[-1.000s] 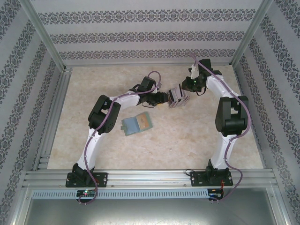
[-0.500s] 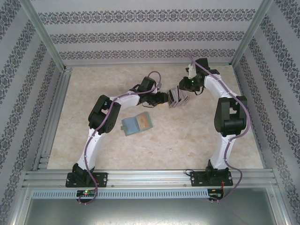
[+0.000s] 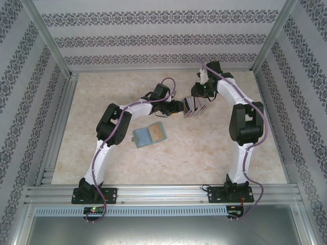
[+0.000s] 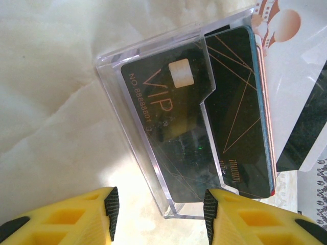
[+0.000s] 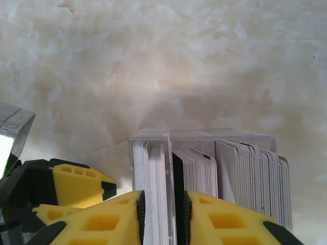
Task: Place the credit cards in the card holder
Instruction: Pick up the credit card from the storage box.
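Straddling a few credit cards (image 5: 153, 173) in the clear rack (image 5: 204, 132), the right gripper (image 5: 162, 204) stands narrowly parted, its grip uncertain; several may lift together and spill before reaching the green card holder (image 3: 148, 135), well apart.

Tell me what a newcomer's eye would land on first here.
The clear rack crammed with cards at the far middle of the table draws the eye: the right hand straddles a few upright cards and the left hand brackets its end, beside a black VIP card. The green wallet lies alone closer to the near edge, left of centre.
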